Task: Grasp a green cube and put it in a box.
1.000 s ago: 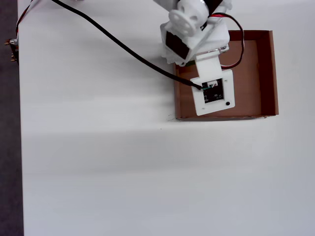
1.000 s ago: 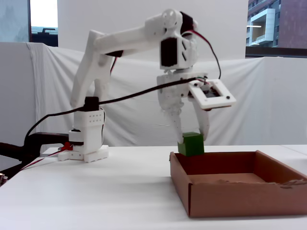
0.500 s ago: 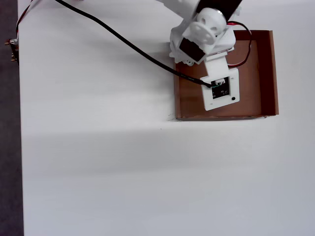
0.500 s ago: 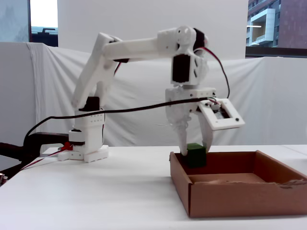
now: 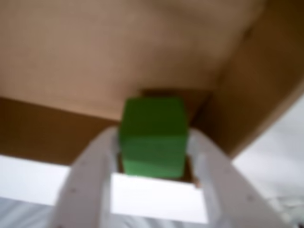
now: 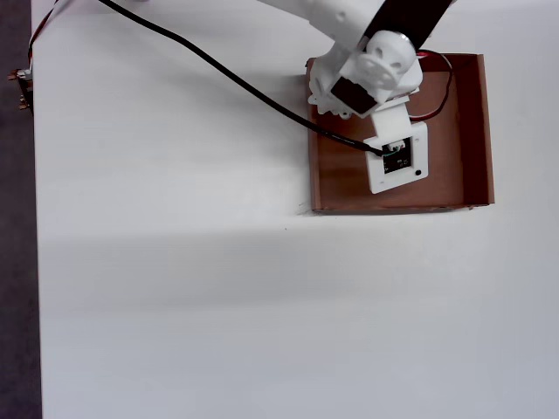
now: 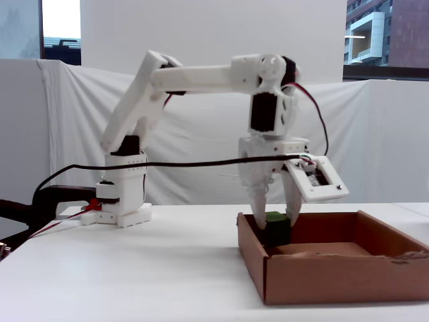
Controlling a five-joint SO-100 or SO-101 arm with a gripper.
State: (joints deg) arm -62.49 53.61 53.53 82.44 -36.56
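1. We worked on a plain white table (image 7: 134,268) with a white draped backdrop behind it and a window onto buildings at the upper right of the fixed view; nothing lay on the table apart from the arm's base, its cables and the box.

2. The white arm (image 7: 194,74) reached out from its base at the left of the fixed view and bent down over the box, and in the overhead view it covered the box's upper left part.

3. The box (image 7: 335,272), a shallow brown cardboard tray (image 6: 467,131), sat to the right of the base; its low walls and flat floor filled most of the wrist view (image 5: 95,57).

4. The gripper (image 7: 275,216) had its fingertips below the rim of the box's far left corner, and its two white fingers (image 5: 85,180) were closed against opposite sides of the green cube.

5. The green cube (image 5: 153,137) was held between them inside the box (image 7: 276,227); we could not tell whether it touched the floor, and the overhead view hid it.

6. We judged the placing step to be nearly done. The next move called for spreading the fingers enough to free the cube, then lifting straight up clear of the wall.
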